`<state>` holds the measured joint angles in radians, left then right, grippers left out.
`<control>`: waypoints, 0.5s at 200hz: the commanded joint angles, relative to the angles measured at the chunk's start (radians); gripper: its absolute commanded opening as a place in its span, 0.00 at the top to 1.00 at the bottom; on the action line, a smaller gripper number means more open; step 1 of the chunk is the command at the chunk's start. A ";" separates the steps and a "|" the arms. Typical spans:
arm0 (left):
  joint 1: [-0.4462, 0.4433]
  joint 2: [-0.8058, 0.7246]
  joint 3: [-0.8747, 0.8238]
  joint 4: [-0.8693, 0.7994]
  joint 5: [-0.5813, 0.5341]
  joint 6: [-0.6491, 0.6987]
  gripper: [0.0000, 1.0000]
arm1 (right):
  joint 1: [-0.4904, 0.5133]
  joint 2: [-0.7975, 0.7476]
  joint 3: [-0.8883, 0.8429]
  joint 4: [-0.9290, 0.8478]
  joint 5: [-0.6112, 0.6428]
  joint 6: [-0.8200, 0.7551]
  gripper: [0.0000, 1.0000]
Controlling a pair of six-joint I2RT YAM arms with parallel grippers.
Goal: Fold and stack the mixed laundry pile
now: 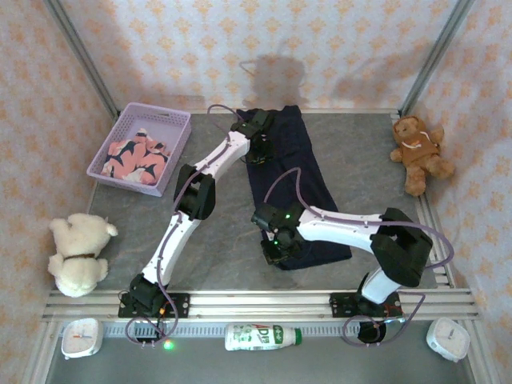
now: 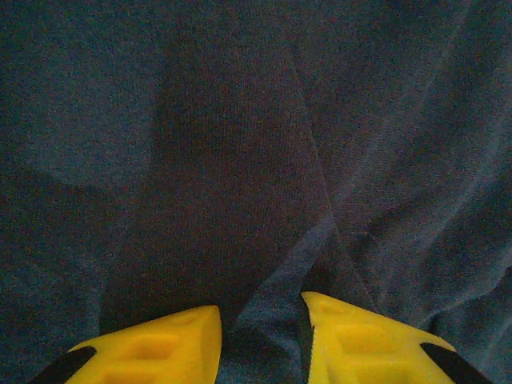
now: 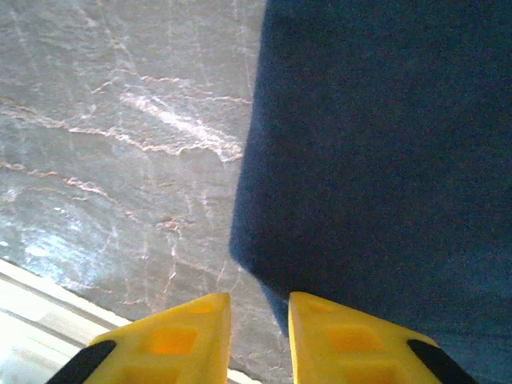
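The top view is brightly and evenly lit from the near side, and a soft arm shadow is cast on the patterned back wall [image 1: 276,76]. The left wrist view is dim and grainy, the navy garment [image 2: 240,160] reduced to murky noise. In the right wrist view, glare is seen on the bench [image 3: 120,160] at lower left, its near edge blown out white. The yellow fingers [image 2: 160,348] of the left gripper [image 2: 260,320] and right gripper [image 3: 258,320] are rendered soft.
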<state>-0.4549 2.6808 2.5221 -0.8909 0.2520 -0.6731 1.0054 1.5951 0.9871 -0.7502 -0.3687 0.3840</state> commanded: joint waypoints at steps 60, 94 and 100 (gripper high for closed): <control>0.015 0.090 -0.037 -0.104 -0.008 0.021 0.67 | 0.018 0.034 -0.029 -0.008 0.120 -0.011 0.72; 0.015 0.088 -0.036 -0.105 -0.009 0.021 0.67 | 0.044 0.091 -0.010 -0.032 0.181 -0.022 0.65; 0.015 0.088 -0.036 -0.103 -0.010 0.018 0.67 | 0.052 0.099 -0.008 -0.038 0.193 -0.018 0.66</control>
<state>-0.4515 2.6812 2.5221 -0.8917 0.2588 -0.6727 1.0321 1.6531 0.9665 -0.7433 -0.2668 0.3721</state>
